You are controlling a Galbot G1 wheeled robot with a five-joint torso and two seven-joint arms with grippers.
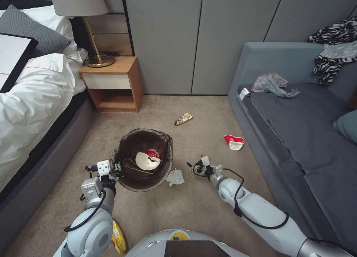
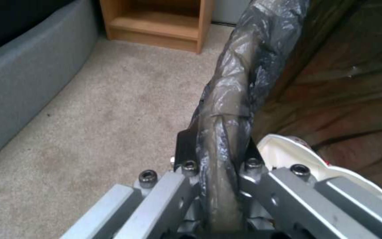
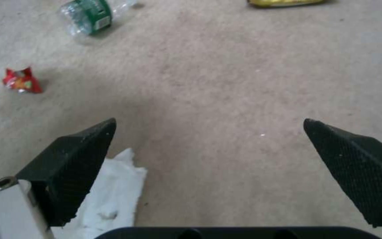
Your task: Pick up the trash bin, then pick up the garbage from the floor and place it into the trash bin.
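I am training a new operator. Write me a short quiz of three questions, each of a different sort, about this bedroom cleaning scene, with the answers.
1. True or false: the left hand is shut on the rim of the trash bin.
2. Multiple choice: what already lies inside the trash bin? A) a green bottle B) a red-and-white paper cup C) a pillow
3. Short answer: which piece of litter lies on the carpet closest to the open right hand?

Key
1. True; in the left wrist view its fingers clamp the bag-covered rim.
2. B
3. The crumpled white tissue, between the bin and the right hand.
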